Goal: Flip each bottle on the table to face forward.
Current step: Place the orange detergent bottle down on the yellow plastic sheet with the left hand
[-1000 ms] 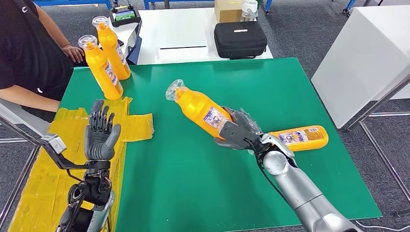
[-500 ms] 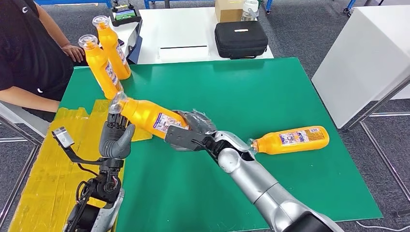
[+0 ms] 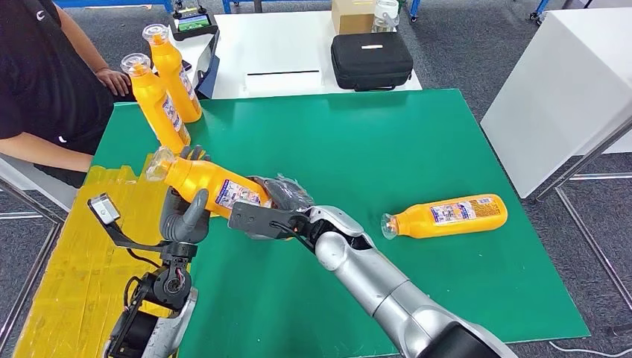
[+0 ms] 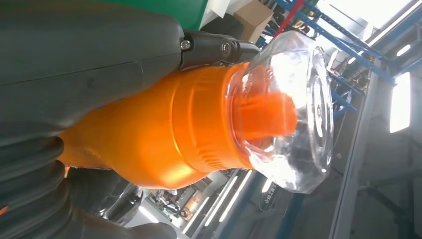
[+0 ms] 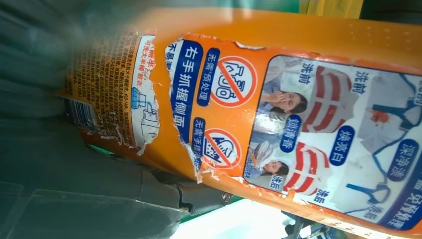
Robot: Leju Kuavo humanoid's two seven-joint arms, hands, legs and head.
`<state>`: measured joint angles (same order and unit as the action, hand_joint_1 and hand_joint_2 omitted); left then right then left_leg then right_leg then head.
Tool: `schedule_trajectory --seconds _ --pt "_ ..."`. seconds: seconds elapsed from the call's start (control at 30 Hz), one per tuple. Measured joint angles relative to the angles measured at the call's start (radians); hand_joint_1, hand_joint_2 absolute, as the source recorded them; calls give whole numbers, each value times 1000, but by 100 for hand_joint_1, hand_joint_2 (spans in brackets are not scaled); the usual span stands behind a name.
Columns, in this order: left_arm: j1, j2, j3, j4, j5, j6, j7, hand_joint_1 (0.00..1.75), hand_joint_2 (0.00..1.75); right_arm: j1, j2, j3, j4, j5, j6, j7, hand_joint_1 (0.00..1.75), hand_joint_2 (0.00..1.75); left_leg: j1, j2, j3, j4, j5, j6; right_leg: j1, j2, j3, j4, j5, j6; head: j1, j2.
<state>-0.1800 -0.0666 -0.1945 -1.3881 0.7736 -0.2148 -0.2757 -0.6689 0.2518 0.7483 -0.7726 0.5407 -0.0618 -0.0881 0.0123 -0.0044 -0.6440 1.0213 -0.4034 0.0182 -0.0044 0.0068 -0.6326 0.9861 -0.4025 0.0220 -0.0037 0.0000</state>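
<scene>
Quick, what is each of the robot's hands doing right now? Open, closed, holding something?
Left hand: open at the neck end of the orange bottle, not holding it.
Right hand: gripping the same bottle at its base end.

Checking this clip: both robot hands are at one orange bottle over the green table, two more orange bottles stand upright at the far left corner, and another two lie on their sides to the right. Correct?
Not quite. The head view shows one orange plastic bottle lying on its side on the green table, not two. The rest holds: the left robot hand is open at the clear-capped orange bottle that the right robot hand holds, and two upright orange bottles stand far left.
</scene>
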Motion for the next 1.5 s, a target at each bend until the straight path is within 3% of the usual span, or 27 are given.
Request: schedule_trajectory --seconds 0.53,0.87,1.2,1.23,1.37,1.5 --pt "-15 -18 -13 3 -75 96 -13 0 175 -39 49 36 50 108 -32 73 175 175 0 0 0 0 0 0 0 0 0 0 0 0 0 0" --pt "-15 -18 -20 -4 -133 158 -2 0 175 -43 53 52 55 117 -27 95 175 175 0 0 0 0 0 0 0 0 0 0 0 0 0 0" --pt "-15 -23 -27 -17 -89 150 41 0 175 -43 53 57 54 117 -20 106 175 175 0 0 0 0 0 0 0 0 -1 0 0 0 0 0" --pt "-16 -25 -27 -17 -73 144 49 7 175 -43 53 58 54 116 -19 107 175 175 0 0 0 0 0 0 0 0 -1 0 0 0 0 0" --pt "-16 -33 -42 -9 -20 119 77 170 175 -45 60 58 53 107 -19 104 175 175 0 1 0 0 0 0 0 1 -1 0 0 0 0 0" --pt "-16 -35 -59 6 7 108 74 175 175 -47 66 57 51 105 -18 100 175 175 0 1 0 0 0 0 0 2 -1 0 0 0 0 0"
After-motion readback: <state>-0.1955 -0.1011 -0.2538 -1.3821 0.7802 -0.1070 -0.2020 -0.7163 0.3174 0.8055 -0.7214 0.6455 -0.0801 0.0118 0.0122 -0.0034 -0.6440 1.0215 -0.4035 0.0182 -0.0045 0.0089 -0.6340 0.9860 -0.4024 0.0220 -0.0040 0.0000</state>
